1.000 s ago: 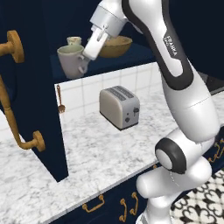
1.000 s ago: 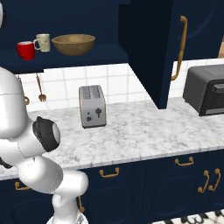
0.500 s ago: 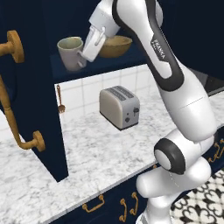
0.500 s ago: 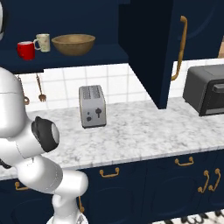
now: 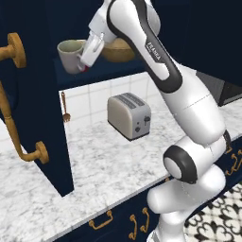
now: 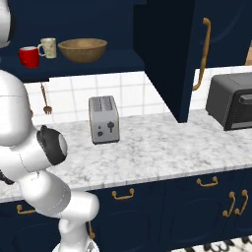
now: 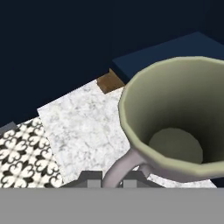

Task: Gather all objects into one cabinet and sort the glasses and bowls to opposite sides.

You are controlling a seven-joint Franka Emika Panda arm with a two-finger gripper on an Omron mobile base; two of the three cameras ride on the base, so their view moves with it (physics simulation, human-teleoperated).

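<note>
The jaws are pinched together on the handle of the grey cup [image 7: 179, 127]: in the hand view the two dark finger tips sit tight on either side of that curved handle, and the cup's mouth gapes open with nothing inside it but its bare olive-grey floor. In the left base view the gripper [image 5: 86, 64] is up at the open cabinet [image 5: 28, 94], holding the cup upright at the near left part of the shelf; whether its base touches the shelf I cannot tell from here.

Just to the right of the hand and farther in, the wooden bowl [image 5: 118, 49] rests on the same shelf, partly hidden by the white arm. In the right base view the bowl [image 6: 82, 49] stands wide and shallow, its hollow apparently empty. Left of it is the cream cup [image 6: 48, 47], and left again, slightly nearer, the red cup [image 6: 29, 56], all on the navy shelf.

Below, on the marble counter [image 6: 162, 147], a toaster [image 6: 104, 119] stands well apart from the shelf, and a dark oven [image 6: 231, 101] sits at the far right. A small utensil [image 5: 64, 108] hangs on the tiled wall.
</note>
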